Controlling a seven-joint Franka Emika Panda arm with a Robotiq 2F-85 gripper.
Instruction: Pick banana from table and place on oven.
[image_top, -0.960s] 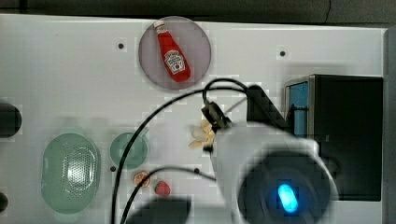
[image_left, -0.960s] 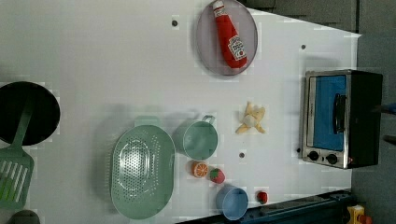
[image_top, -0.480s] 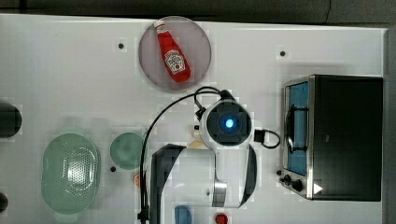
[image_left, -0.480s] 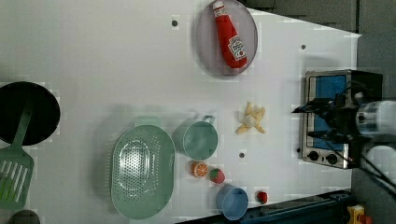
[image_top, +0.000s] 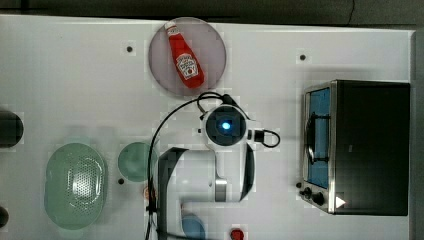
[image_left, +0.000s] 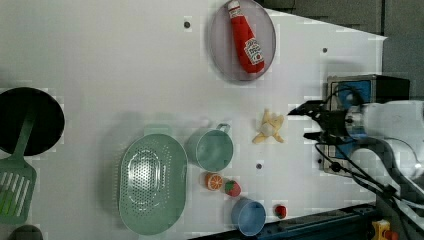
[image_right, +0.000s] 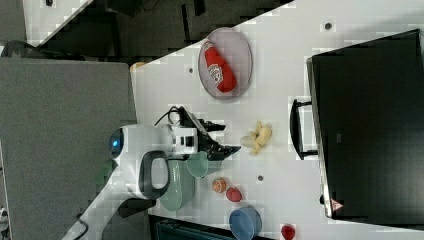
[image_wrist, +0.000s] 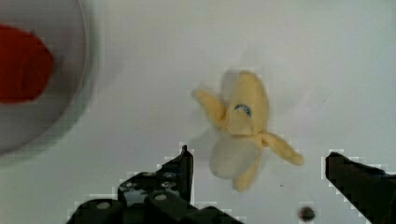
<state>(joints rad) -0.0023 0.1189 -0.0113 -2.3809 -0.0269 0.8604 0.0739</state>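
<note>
The banana (image_left: 269, 127) lies on the white table (image_left: 100, 60), its pale peel flaps splayed around a whitish core; it is also at banana (image_right: 257, 136) and banana (image_wrist: 243, 126). My gripper (image_left: 306, 121) hangs open above the table, apart from the banana, on the left view's right of it. In the right view the gripper (image_right: 226, 137) is on the left of the banana. In the wrist view both black fingers (image_wrist: 180, 170) flank the fruit with a wide gap. The oven (image_top: 370, 145) has a bare black top (image_right: 370, 125). In the top view my arm (image_top: 225, 125) hides the banana.
A ketchup bottle (image_top: 184, 62) lies on a grey plate (image_top: 212, 55). A teal cup (image_left: 214, 148), green colander (image_left: 150, 185), orange slice (image_left: 214, 181), strawberry (image_left: 232, 188) and blue bowl (image_left: 248, 216) sit nearby. A black pan (image_left: 27, 122) and green spatula (image_left: 15, 185) are at the left view's left.
My arm has come down over the table and now sits over the banana in the top view. In the left view it came in from the right. The jaws stayed open.
</note>
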